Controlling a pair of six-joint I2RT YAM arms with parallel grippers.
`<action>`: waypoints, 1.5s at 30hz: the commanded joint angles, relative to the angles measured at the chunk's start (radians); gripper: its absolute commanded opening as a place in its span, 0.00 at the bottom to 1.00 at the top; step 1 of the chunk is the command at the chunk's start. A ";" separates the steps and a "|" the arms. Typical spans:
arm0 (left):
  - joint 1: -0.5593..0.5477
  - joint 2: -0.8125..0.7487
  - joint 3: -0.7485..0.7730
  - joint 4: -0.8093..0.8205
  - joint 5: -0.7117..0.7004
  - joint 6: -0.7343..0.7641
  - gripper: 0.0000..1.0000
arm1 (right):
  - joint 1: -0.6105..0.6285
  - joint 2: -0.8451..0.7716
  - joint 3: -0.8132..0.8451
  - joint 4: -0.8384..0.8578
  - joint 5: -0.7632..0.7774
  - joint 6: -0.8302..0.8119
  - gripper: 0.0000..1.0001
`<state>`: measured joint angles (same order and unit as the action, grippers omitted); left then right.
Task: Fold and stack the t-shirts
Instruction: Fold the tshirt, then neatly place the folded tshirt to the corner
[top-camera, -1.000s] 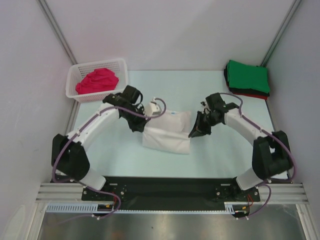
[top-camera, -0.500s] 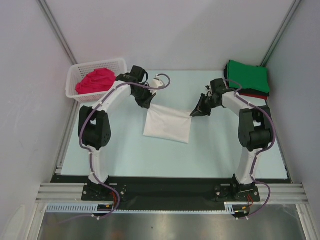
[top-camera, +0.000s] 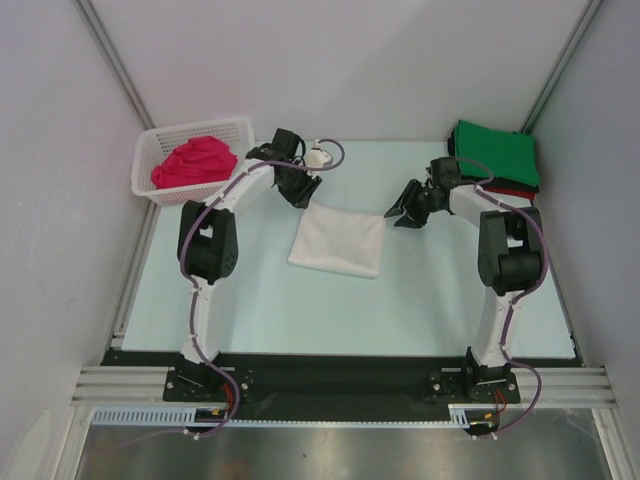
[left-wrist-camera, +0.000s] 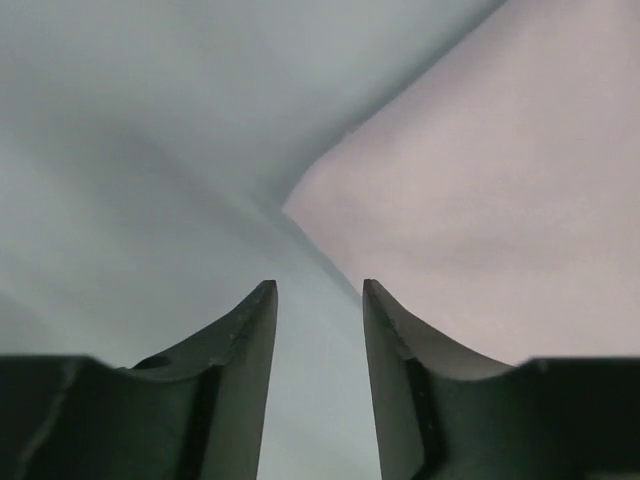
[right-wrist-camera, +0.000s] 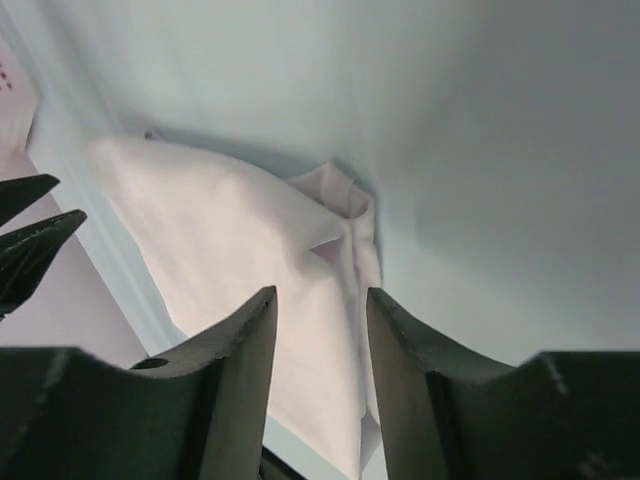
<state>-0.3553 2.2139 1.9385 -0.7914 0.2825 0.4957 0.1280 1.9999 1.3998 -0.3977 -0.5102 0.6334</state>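
A white t-shirt (top-camera: 338, 240) lies folded flat as a rectangle in the middle of the table. It shows in the right wrist view (right-wrist-camera: 230, 225) just beyond my fingers, with a small bunched fold at its corner. My left gripper (top-camera: 305, 190) hangs open and empty at the shirt's far left corner; in the left wrist view (left-wrist-camera: 318, 287) its jaws stand apart with nothing between them. My right gripper (top-camera: 398, 212) is open and empty off the shirt's far right corner, jaws apart in the right wrist view (right-wrist-camera: 318, 292). A magenta-red shirt (top-camera: 195, 160) lies crumpled in the basket.
The white lattice basket (top-camera: 196, 127) stands at the far left corner. A folded stack with a green shirt (top-camera: 497, 155) on top of red and dark ones sits at the far right corner. Grey walls close in the table (top-camera: 250, 300) on three sides.
Both grippers carried the white shirt's edge away from me, laid it flat and let go. Both arms are now stretched farther back, jaws open.
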 joint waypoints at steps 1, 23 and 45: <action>0.009 0.044 0.094 0.110 -0.058 -0.060 0.47 | -0.025 -0.009 -0.012 0.112 0.073 0.048 0.48; 0.036 -0.405 -0.519 0.196 0.064 -0.086 0.51 | 0.110 -0.132 -0.354 0.347 0.064 0.072 0.68; 0.199 -0.589 -0.596 0.132 0.092 -0.068 0.52 | -0.028 0.034 0.106 0.088 0.030 -0.330 0.00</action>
<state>-0.1776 1.6894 1.3460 -0.6346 0.3473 0.4187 0.1452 2.0098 1.3209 -0.1402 -0.5240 0.5507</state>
